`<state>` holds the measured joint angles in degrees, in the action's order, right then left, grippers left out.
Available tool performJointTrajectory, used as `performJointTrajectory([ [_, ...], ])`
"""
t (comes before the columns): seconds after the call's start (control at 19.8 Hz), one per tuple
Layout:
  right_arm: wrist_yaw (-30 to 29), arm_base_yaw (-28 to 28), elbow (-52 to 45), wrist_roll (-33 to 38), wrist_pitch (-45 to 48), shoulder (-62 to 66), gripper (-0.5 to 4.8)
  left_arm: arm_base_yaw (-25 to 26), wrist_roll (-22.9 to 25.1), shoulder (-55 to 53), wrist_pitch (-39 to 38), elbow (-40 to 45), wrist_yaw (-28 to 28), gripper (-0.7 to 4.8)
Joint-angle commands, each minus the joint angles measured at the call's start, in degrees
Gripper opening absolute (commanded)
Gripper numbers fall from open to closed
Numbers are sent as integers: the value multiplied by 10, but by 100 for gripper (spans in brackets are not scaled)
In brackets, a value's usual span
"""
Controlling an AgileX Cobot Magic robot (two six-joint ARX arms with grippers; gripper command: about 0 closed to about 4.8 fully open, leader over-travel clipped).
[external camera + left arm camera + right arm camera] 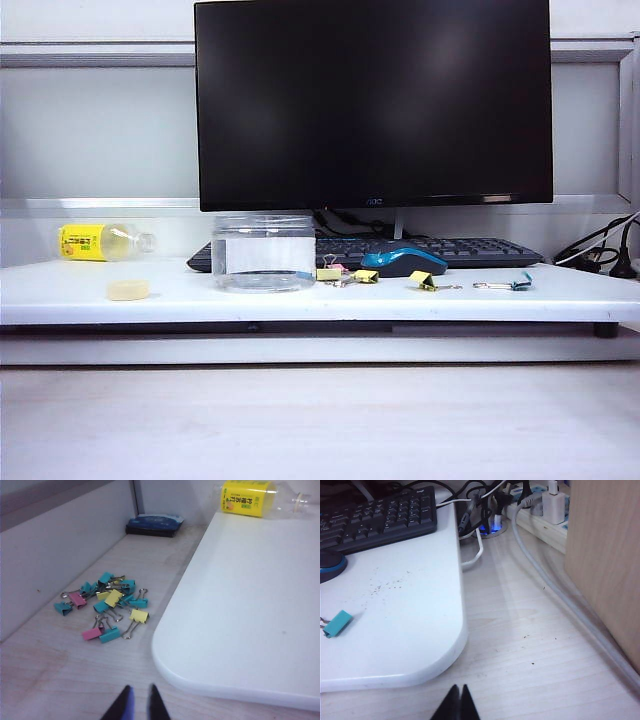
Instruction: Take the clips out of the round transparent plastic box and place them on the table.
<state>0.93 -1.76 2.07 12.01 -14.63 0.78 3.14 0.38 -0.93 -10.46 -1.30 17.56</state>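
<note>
The round transparent plastic box [264, 252] stands upright on the white table [180, 300], left of the middle, and I see no clips inside it. Small yellow clips [330, 273] lie on the table just to its right, with one more [424, 281] past the mouse. Neither gripper shows in the exterior view. My left gripper [140, 686] hangs over the lower wooden surface beside the table's rounded corner [190, 675], its fingertips slightly apart with nothing between them. My right gripper [459, 686] is shut and empty off the table's other corner [445, 655].
A pile of teal, yellow and pink clips [107, 605] lies on the lower wooden surface. The table also carries a yellow-labelled bottle [100, 241], a pale disc [128, 290], a keyboard [470, 250], a blue mouse [403, 261], a monitor [372, 100] and a teal long-handled clip [339, 623]. Cables and a power strip [545, 515] lie behind.
</note>
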Motion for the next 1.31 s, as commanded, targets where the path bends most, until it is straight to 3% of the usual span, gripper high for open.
performJointTrajectory([
  [0.05,3,1,1,2,-5,0,-6,-1,0,0,-8,2,-1,52],
  [0.4,2,16,1,2,-5,0,-6,-1,0,0,-19,3,-126,52],
  [0.55,2,37,1,1,-5,0,-6,-1,0,0,-21,2,-140,52],
  [1.31,4,35,1,1,-5,0,-6,-1,0,0,-21,2,-139,52],
])
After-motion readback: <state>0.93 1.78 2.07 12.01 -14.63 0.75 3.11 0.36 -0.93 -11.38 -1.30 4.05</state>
